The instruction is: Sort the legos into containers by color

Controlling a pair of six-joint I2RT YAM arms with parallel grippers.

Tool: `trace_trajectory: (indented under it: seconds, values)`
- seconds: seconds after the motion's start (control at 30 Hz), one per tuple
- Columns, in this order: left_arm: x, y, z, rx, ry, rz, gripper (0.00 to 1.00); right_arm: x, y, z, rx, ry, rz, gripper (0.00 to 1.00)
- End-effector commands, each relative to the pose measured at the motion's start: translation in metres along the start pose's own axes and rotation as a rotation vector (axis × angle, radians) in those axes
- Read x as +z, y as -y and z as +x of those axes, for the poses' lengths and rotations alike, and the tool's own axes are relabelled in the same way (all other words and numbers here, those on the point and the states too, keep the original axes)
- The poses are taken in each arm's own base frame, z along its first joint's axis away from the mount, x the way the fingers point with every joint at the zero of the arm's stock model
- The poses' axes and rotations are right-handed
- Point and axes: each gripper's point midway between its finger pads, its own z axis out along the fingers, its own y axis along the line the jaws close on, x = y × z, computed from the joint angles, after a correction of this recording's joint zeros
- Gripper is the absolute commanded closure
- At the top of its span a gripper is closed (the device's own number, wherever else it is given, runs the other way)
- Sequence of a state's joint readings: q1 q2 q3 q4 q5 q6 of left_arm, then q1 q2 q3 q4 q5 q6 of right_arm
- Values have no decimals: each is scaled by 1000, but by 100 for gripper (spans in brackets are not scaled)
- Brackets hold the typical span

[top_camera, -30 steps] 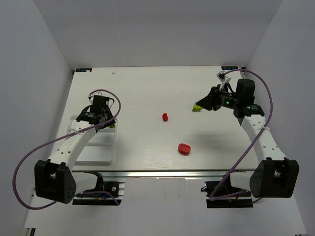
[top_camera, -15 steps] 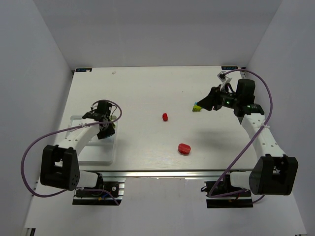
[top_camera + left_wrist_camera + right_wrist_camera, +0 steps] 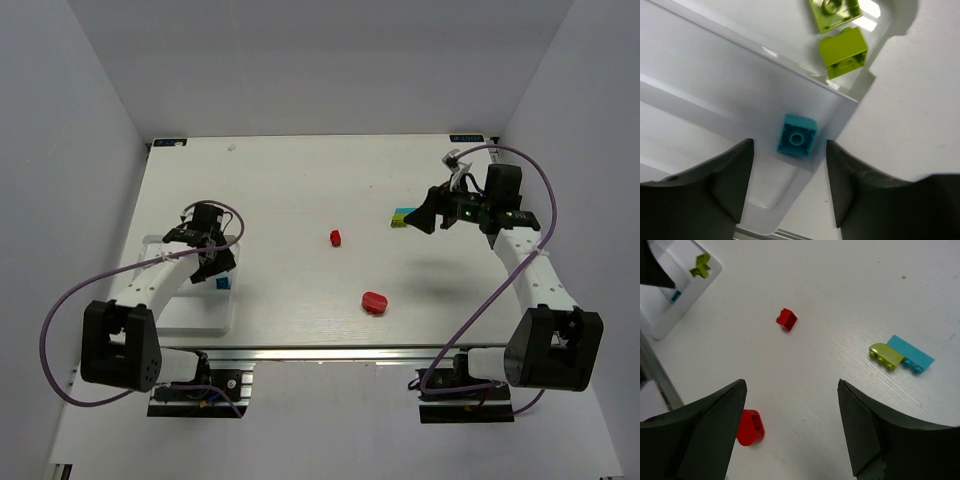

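The clear tray lies at the near left. My left gripper hovers over its right side, open and empty. A cyan lego lies in the tray compartment just past the gripper and also shows from above. Two yellow-green legos lie in the compartment beyond. My right gripper is open and empty above the table. A cyan lego and a yellow-green lego touch each other beside it. A small red lego and a rounded red one lie mid-table.
The tray's divider wall runs between the cyan and yellow-green compartments. The table's metal front edge lies just in front of the tray and the rounded red piece. White walls close in the left, right and far sides.
My left gripper moved toward the near end of the tray and opened; the cyan lego now lies in the tray. My right gripper drew back slightly right, uncovering the cyan lego beside it.
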State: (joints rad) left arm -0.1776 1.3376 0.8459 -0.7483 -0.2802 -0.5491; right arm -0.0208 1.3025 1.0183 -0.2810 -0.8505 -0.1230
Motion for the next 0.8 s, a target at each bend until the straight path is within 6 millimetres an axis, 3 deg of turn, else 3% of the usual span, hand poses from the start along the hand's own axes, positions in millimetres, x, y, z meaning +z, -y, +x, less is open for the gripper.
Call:
trace_trajectory:
  seconds: [0.0, 0.07, 0.1, 0.13, 0.17, 0.2, 0.23, 0.27, 0.3, 0.33, 0.37, 0.47, 0.57, 0.6, 0.77]
  values:
    - [-30, 15, -37, -23, 141, 111, 31, -7, 14, -15, -272, 12, 48, 22]
    - [-48, 23, -47, 7, 212, 201, 70, -4, 23, -7, -414, -2, 49, 54]
    - [-60, 41, -52, 33, 243, 318, 86, -1, 32, -3, -590, -27, 31, 70]
    - [-69, 47, -54, 87, 274, 373, 100, -1, 33, -3, -661, -40, 11, 78]
    - [-83, 51, -55, 105, 320, 438, 100, 2, 36, 13, -670, -96, -26, 77]
    - [-93, 61, -59, 125, 361, 512, 100, 3, 41, 15, -797, -124, -55, 73]
    - [-102, 70, -55, 164, 374, 586, 97, 3, 44, 19, -839, -154, -83, 57]
    - [-113, 72, -57, 174, 425, 630, 88, 4, 45, 25, -833, -207, -133, 48]
    - [-117, 73, -55, 180, 436, 651, 76, 7, 50, 22, -933, -219, -160, 19]
    - [-122, 75, -55, 183, 448, 670, 60, 8, 60, 22, -951, -251, -155, 11]
    - [-129, 73, -57, 183, 475, 677, 41, 14, 74, 18, -966, -278, -156, 11]
    - [-137, 66, -59, 168, 510, 665, 29, 22, 106, 20, -1014, -384, -182, 11]
    - [-149, 56, -63, 143, 567, 650, 27, 30, 128, 34, -978, -460, -229, 11]
    - [-156, 52, -62, 134, 592, 656, 25, 30, 132, 25, -1002, -464, -231, 11]
    - [-168, 46, -60, 121, 640, 669, 17, 44, 145, 45, -1070, -491, -321, 12]
